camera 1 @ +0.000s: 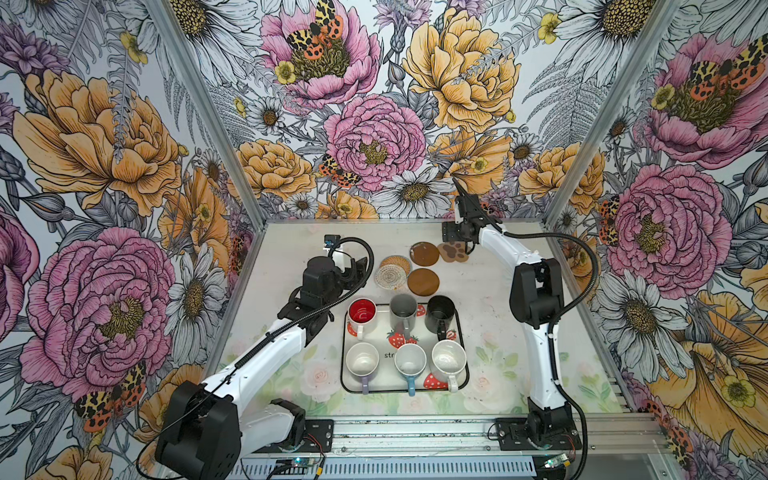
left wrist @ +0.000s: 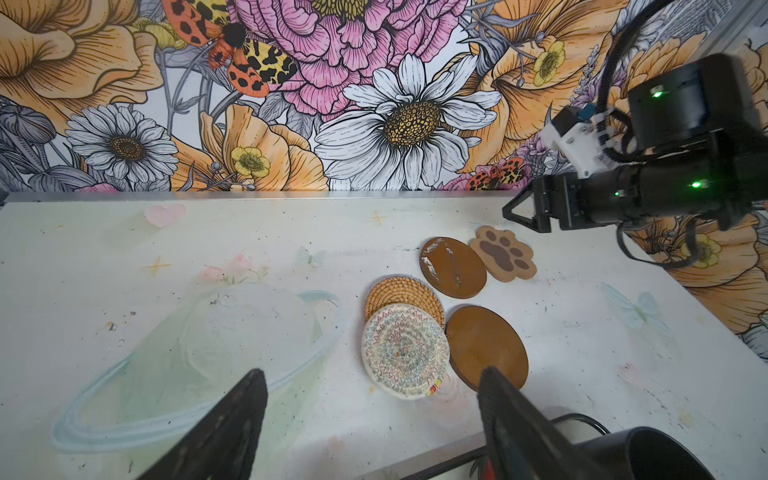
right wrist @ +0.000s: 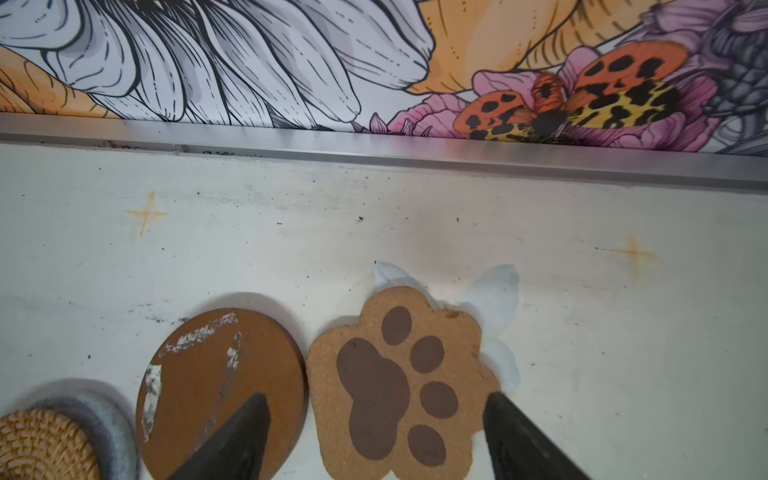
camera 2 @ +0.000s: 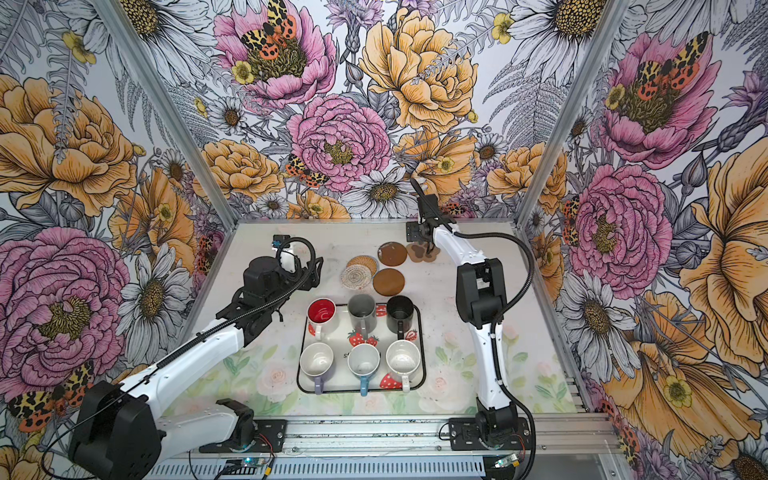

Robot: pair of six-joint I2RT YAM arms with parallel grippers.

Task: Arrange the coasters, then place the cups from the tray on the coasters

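Note:
The coasters lie clustered behind the tray [camera 1: 344, 376]: a paw-shaped one [camera 1: 454, 252], two brown discs [camera 1: 424, 254] [camera 1: 423, 281], and a pale woven one [left wrist: 405, 351] overlapping a tan woven one [left wrist: 401, 293]. A grey rim [right wrist: 110, 415] shows beside the tan one. Six cups stand in the tray: red-inside [camera 1: 362, 311], grey [camera 1: 403, 307], black [camera 1: 440, 309], lilac [camera 1: 362, 359], light blue [camera 1: 410, 360], speckled [camera 1: 449, 356]. My right gripper [right wrist: 377, 395] is open low over the paw coaster [right wrist: 399, 382], fingers either side. My left gripper [left wrist: 372, 372] hangs open beside the pale coaster, holding nothing.
The metal rail of the back wall [right wrist: 374, 149] runs close behind the paw coaster. Bare tabletop [left wrist: 166, 291] stretches left of the coaster cluster. Floral walls close in the table on three sides. The black cup [left wrist: 656, 453] sits at the tray's back right corner.

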